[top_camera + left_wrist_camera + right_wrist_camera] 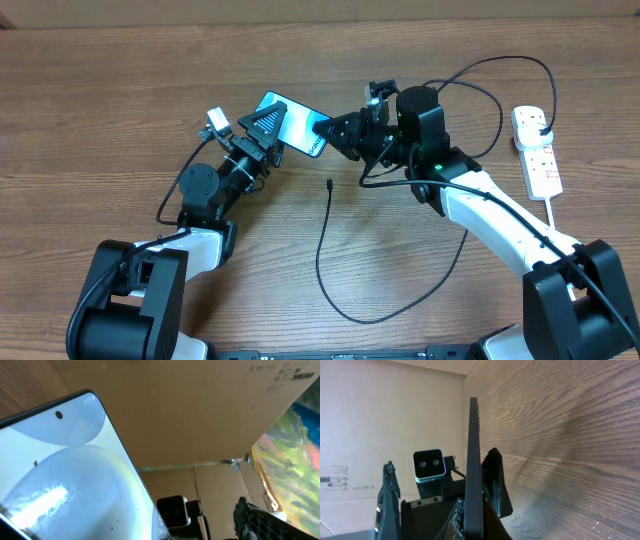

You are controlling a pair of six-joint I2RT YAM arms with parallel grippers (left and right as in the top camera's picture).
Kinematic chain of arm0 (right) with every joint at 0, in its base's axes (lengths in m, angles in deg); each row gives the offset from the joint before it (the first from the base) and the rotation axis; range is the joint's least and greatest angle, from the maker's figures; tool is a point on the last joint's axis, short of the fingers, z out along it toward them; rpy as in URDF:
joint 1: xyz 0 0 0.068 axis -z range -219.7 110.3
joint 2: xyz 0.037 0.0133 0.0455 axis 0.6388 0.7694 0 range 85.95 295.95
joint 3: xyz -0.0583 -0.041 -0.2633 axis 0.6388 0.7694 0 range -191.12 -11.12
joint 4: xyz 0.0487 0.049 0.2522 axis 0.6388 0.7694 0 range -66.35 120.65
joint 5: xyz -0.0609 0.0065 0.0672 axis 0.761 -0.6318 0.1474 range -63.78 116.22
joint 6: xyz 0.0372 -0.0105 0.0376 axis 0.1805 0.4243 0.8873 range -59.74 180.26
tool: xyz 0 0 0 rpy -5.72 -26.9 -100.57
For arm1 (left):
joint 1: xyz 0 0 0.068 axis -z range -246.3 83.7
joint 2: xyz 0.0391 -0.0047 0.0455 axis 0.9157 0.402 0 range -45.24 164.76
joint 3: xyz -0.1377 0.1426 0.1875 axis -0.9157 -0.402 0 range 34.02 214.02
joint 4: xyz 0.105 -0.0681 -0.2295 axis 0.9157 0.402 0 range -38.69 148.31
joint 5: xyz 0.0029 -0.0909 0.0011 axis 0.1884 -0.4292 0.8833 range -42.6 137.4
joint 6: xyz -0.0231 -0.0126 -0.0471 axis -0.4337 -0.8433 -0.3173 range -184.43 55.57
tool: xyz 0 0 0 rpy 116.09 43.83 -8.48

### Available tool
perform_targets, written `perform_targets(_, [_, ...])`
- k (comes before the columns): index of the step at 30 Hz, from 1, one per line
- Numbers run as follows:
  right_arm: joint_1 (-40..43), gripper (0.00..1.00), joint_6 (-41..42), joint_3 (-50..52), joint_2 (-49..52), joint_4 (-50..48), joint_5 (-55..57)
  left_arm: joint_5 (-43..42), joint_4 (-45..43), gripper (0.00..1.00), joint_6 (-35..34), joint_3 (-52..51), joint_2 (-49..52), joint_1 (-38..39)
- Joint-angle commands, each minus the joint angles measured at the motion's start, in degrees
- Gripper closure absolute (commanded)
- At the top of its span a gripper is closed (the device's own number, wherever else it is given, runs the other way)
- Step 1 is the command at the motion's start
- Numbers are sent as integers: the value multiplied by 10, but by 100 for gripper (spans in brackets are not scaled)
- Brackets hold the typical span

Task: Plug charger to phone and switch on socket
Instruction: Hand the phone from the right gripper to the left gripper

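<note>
Brown wood-grain counter (120, 80), carrying all items but the smartphone. Two black-and-white robot arms, based at the near edge and meeting over the centre of the counter. Long thin black charger cable (322, 270): one end is a black plug (540, 130) seated in the power strip; from there it arcs behind the right arm and loops along the near side. Its small connector tip (329, 183) lies free on the wood, near the smartphone but apart from it. White elongated power strip (536, 150), flat at the far right, with a thick white cord (553, 212) trailing toward the near edge. Slim rectangular smartphone with light-blue screen and dark edges (292, 122), above the centre of the counter, between the two arms. Right fingers (338, 130) are clamped tight on the smartphone's right end. Left fingers (262, 125) are spread fully wide at its left end, one to each side of the smartphone and gripping nothing; whether they touch it cannot be told.
</note>
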Motion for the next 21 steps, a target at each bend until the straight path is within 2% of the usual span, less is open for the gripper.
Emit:
perform_targets(1, [-2,96,-48,-10,-4,-9,2,3,-12,6,-61,12,4,-2])
perform_targets(4, [-2,96,-50,-10,-4,-12,31,-2,-29,11,-73,12,4,-2])
perform_targets(10, [-2,96,-49,-10,-4,-48,52,-8,-40,29,-84,12,4,-2])
perform_targets(13, [-2,96,-37,-10,-4,-46,57,-7,-40,40,-84,12,4,-2])
perform_targets(16, [-3,96,-6,-10,-4,-38,57,-3,-37,47,-83,12,4,-2])
perform_targets(18, [-5,96,0,-10,-4,-30,55,3,-37,55,-83,12,4,-2])
perform_targets(21, [-11,96,3,-10,-4,-11,55,5,-37,62,-83,12,4,-2])
